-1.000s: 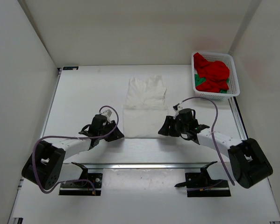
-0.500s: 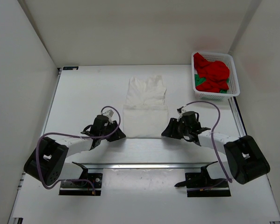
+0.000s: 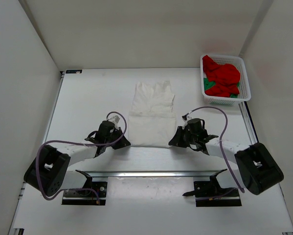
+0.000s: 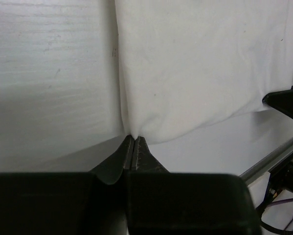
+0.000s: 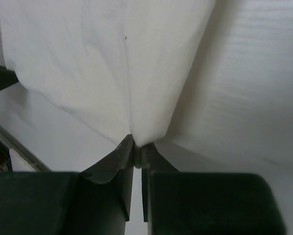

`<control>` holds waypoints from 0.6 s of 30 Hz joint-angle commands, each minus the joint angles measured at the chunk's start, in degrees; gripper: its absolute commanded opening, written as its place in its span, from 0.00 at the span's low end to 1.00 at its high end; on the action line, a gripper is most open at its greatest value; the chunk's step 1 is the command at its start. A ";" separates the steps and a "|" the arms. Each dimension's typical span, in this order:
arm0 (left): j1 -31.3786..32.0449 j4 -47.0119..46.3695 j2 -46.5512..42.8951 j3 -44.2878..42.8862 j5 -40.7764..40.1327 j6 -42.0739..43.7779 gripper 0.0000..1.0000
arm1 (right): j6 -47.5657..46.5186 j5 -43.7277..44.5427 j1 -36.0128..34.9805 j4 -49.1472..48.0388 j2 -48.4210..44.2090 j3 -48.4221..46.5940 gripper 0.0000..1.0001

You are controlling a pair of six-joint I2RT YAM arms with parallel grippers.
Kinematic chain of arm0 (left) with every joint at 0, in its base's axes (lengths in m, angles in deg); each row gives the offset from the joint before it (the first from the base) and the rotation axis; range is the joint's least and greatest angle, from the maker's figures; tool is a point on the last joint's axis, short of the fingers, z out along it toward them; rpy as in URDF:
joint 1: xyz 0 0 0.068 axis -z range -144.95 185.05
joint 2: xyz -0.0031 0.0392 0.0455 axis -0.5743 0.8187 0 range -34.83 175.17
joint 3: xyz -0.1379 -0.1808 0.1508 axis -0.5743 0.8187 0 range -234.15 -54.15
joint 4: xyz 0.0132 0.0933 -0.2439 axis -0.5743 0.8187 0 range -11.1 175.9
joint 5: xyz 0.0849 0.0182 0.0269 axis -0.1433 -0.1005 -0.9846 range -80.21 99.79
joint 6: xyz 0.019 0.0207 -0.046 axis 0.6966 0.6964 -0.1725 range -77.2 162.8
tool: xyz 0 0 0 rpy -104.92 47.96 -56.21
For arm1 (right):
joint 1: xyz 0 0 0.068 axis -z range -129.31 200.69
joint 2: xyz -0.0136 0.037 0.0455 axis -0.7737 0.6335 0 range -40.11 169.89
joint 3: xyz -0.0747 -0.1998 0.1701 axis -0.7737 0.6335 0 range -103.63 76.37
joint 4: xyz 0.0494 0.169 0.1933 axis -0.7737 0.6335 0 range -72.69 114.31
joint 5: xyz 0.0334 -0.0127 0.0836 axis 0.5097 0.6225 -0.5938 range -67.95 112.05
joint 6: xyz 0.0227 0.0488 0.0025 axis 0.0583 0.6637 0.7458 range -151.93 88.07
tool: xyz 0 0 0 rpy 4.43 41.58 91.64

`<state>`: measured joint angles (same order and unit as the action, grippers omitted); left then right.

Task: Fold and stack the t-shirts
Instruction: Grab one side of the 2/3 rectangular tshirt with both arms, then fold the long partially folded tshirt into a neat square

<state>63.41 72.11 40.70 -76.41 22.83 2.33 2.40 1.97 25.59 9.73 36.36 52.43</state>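
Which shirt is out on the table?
The white t-shirt, spread flat; the red shirt and green shirt sit bunched in the basket at far right.

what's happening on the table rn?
Both arms are on the white t-shirt, which lies flat in the middle of the table and looks partly folded. The left gripper is shut on its near left corner and the right gripper is shut on its near right corner, both low at the table surface. The red t-shirt and green t-shirt sit bunched in the white basket at the far right, not yet folded.
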 commanded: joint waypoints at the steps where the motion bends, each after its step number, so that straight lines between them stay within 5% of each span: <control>1: 0.73 6.76 -6.86 1.42 -0.03 1.79 0.00 | 1.18 3.72 -4.41 5.45 -6.66 2.23 0.00; 6: 5.65 23.26 -21.79 4.25 -1.96 2.59 0.00 | 6.09 15.40 -18.63 17.57 -17.47 2.95 0.01; 10: 7.68 33.31 -34.29 1.89 -3.19 0.92 0.00 | 8.13 18.84 -22.88 25.49 -21.96 -1.35 0.00; 13: 6.09 35.88 -35.72 -4.62 -2.32 1.97 0.00 | 4.45 19.55 -21.05 28.49 -22.94 -7.49 0.00; 18: 1.27 24.74 -23.53 -16.03 1.46 3.38 0.00 | -4.68 12.35 -6.66 27.08 -16.11 -17.88 0.00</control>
<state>67.78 102.34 12.02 -86.99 22.31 4.49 3.69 15.70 12.93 38.06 17.30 40.27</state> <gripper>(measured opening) 0.064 0.064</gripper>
